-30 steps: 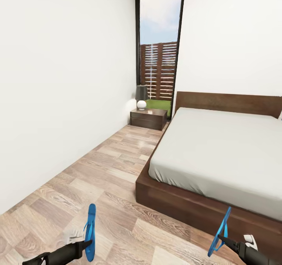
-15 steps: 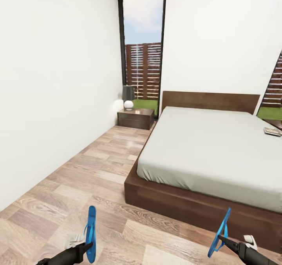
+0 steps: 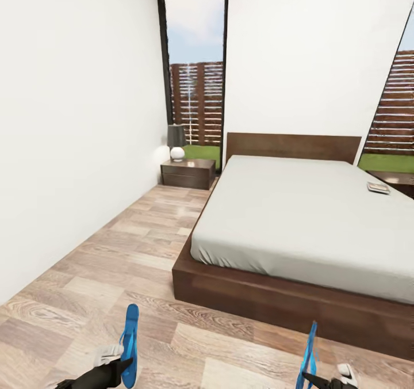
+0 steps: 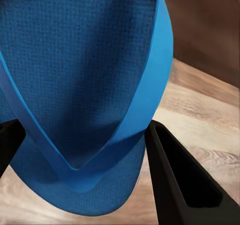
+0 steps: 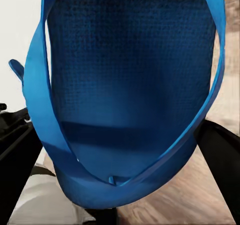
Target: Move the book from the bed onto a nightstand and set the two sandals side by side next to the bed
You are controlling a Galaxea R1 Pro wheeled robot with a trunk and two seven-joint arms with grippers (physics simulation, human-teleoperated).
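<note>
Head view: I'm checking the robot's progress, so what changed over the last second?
The camera swung right: the bed and nightstand slid leftward in the picture, and the book came into sight on the mattress. Unchanged: each pincer, left and right, holds a sandal.

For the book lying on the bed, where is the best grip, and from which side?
The book lies flat near the far edge of the bed, beside the far nightstand. Probably best pinched across a thin edge from that side; details are too small to tell.
</note>
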